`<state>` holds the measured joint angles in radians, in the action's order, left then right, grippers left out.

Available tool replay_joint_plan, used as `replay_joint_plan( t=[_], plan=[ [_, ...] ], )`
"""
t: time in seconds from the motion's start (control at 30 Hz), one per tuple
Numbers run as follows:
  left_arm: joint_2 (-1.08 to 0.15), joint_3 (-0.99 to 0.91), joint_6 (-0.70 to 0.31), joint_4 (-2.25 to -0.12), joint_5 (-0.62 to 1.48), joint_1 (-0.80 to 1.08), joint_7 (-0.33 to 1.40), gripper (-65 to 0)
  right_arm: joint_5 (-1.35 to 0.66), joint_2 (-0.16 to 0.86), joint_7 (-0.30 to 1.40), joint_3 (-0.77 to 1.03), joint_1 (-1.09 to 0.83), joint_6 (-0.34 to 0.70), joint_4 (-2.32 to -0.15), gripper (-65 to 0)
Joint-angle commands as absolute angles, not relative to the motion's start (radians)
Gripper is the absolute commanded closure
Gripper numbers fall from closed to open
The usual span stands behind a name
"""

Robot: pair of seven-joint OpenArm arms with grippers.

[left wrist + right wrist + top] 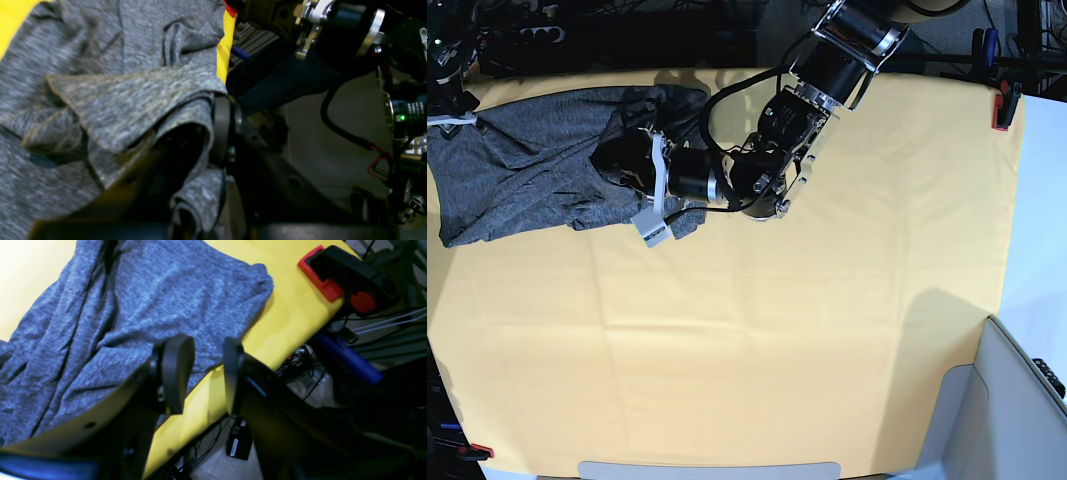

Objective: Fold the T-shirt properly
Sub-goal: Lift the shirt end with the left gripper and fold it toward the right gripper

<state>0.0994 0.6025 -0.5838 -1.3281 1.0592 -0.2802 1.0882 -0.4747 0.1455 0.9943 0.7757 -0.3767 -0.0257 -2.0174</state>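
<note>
The charcoal-grey T-shirt (527, 170) lies crumpled at the far left of the table, its right part bunched up. My left gripper (622, 165) reaches into that bunch. In the left wrist view one black finger (221, 128) shows. The jaws are closed on the cloth, with a hemmed flap of the shirt (126, 106) draped over the other finger and cloth hanging below. My right gripper (203, 373) is open and empty, well above the shirt's edge (160, 306) at the table edge.
The yellow-orange tablecloth (777, 330) covers the table. A red and black clamp (330, 276) grips its edge beside my right gripper; another red clamp (1002, 110) sits at the right edge. Cables and a blue bar (347, 363) lie below. A grey bin (1012, 400) stands at the front right.
</note>
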Motion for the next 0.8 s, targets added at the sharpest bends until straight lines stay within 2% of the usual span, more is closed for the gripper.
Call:
replay_joint_plan(
  t=[0.0, 0.77],
  plan=[
    [0.113, 0.605, -0.593, -1.343, 1.090, -0.305, 1.070, -0.4, -0.475, 0.159, 0.974, 0.779, -0.378, -0.027, -2.032, -19.2],
    [0.120, 0.605, -0.593, -1.303, 1.089, -0.354, 1.010, -0.4, -0.473, 0.124, 0.974, 0.777, -0.380, -0.027, -2.031, -19.2]
  ],
)
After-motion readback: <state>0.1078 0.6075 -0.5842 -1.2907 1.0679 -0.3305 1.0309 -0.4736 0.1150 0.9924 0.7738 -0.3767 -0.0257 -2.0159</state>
